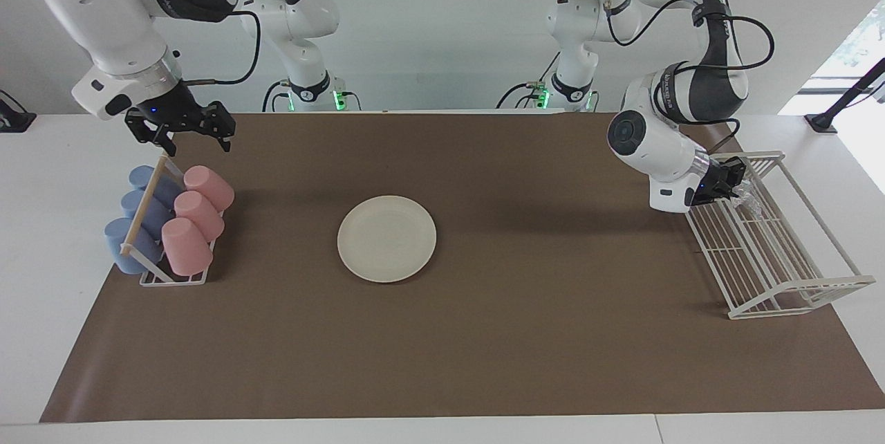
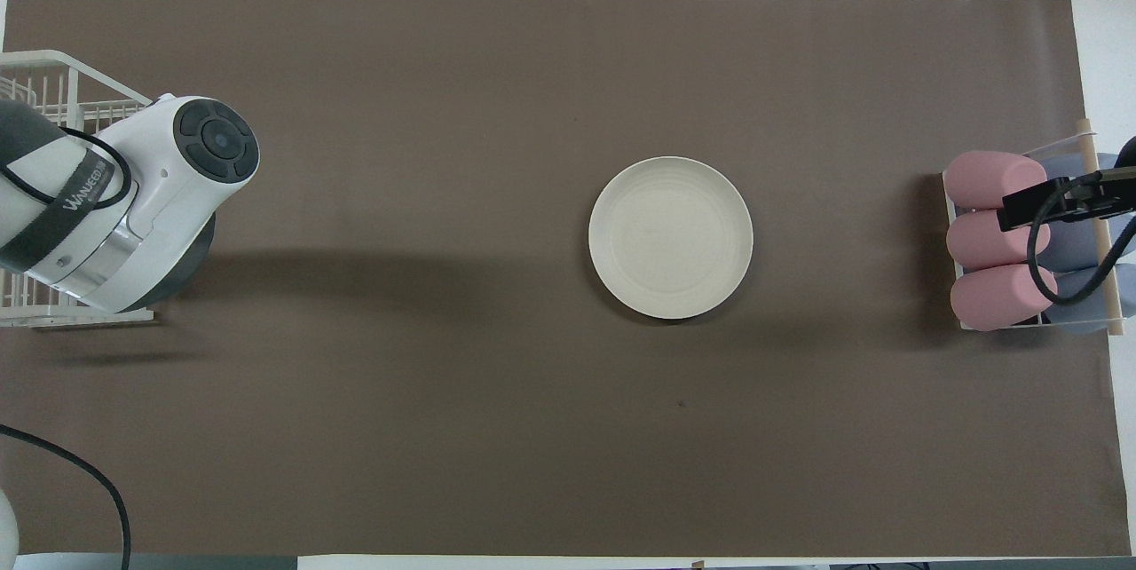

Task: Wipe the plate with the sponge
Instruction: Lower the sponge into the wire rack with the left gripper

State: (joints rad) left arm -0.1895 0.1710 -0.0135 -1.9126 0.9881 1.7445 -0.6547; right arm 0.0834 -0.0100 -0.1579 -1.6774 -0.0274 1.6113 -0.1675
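Observation:
The cream-white plate (image 1: 387, 238) lies flat on the brown mat in the middle of the table, with nothing on it; it also shows in the overhead view (image 2: 671, 237). The silvery-grey sponge (image 1: 749, 200) lies in the white wire rack (image 1: 778, 257) at the left arm's end of the table. My left gripper (image 1: 734, 185) reaches down into that rack, right at the sponge. In the overhead view the left arm's wrist (image 2: 151, 197) hides gripper and sponge. My right gripper (image 1: 196, 136) hangs open and empty over the cup holder, where it waits.
A cup holder with a wooden bar (image 1: 144, 207) holds pink cups (image 1: 197, 212) and blue cups (image 1: 138, 219) at the right arm's end of the table. The brown mat (image 1: 484, 347) covers most of the table. The wire rack (image 2: 40, 77) stands at the mat's edge.

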